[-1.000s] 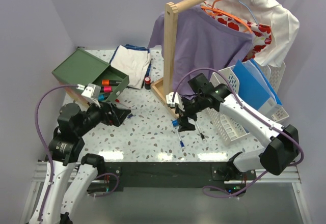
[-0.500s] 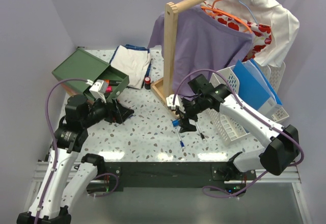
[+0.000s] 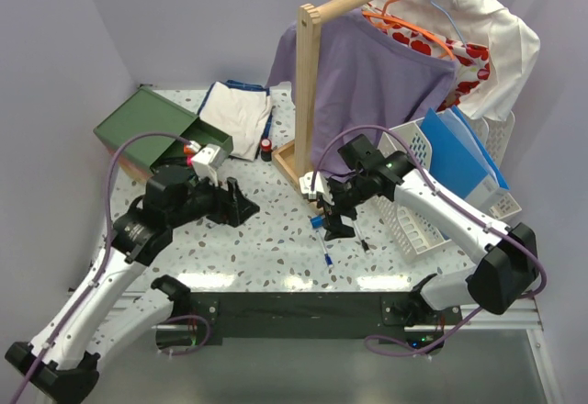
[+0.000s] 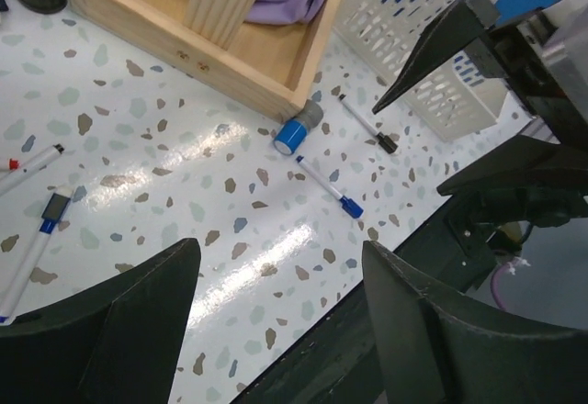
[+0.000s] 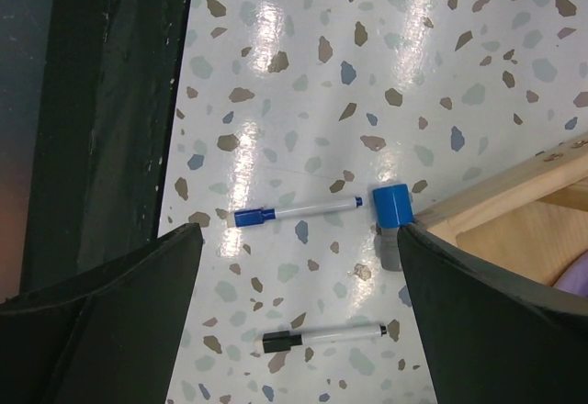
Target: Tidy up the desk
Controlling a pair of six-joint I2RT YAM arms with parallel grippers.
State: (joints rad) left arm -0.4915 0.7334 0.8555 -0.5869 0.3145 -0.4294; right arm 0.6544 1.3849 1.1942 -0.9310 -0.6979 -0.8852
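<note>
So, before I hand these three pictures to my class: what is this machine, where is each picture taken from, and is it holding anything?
Two robot arms are bolted to the near edge of a speckled desk. One picture looks down from above; the other two come from cameras on each wrist. The left end effector and right end effector are open and hold nothing. Below the right one lie a blue-capped pen, a black-capped pen and a blue tube beside a wooden rack base.

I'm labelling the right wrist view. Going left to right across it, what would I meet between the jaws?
desk's black front rail → blue-capped marker → blue-capped grey cylinder → wooden rack base
</note>
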